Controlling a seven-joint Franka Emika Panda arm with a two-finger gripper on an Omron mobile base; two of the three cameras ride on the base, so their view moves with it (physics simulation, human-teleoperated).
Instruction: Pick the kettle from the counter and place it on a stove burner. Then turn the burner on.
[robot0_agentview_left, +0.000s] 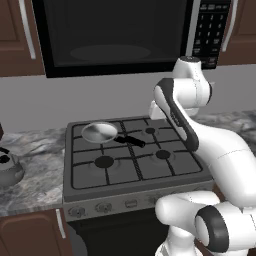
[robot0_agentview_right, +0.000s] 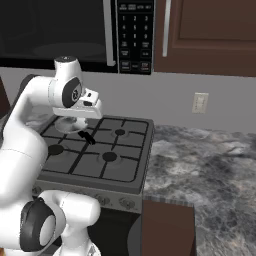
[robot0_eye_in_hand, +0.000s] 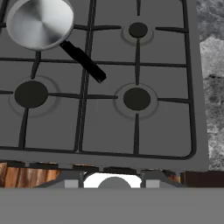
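Kettle (robot0_agentview_left: 9, 169) at far left edge of left base view, upright on the grey marbled counter (robot0_agentview_left: 35, 187), well left of the stove (robot0_agentview_left: 132, 162) and well apart from the arm. Silver-grey body, dark lid knob visible; partly cut by the frame edge. Silver pan (robot0_agentview_left: 99, 132) on the rear left grate, long black handle pointing toward stove centre; same pan at upper left in hand view (robot0_eye_in_hand: 40, 22), handle end reaching between the burners. Widest burner cap (robot0_eye_in_hand: 31, 94) at front left of the cooktop, bare, ringed by grate bars; in left base view at (robot0_agentview_left: 104, 161). Smaller caps at front right (robot0_eye_in_hand: 136, 98) and rear right (robot0_eye_in_hand: 138, 29), both bare. Arm raised above the stove, hand (robot0_agentview_right: 80, 107) over the rear left area near the pan in right base view, looking down on the cooktop. Fingertips not distinguishable along the bottom of hand view; jaw spacing cannot be told, nothing seen held. Row of knobs (robot0_agentview_left: 102, 207) along the stove front. Microwave (robot0_agentview_left: 115, 35) mounted above the stove. Counter continues right of the stove (robot0_agentview_right: 210, 160), wall outlet (robot0_agentview_right: 200, 102) above it.
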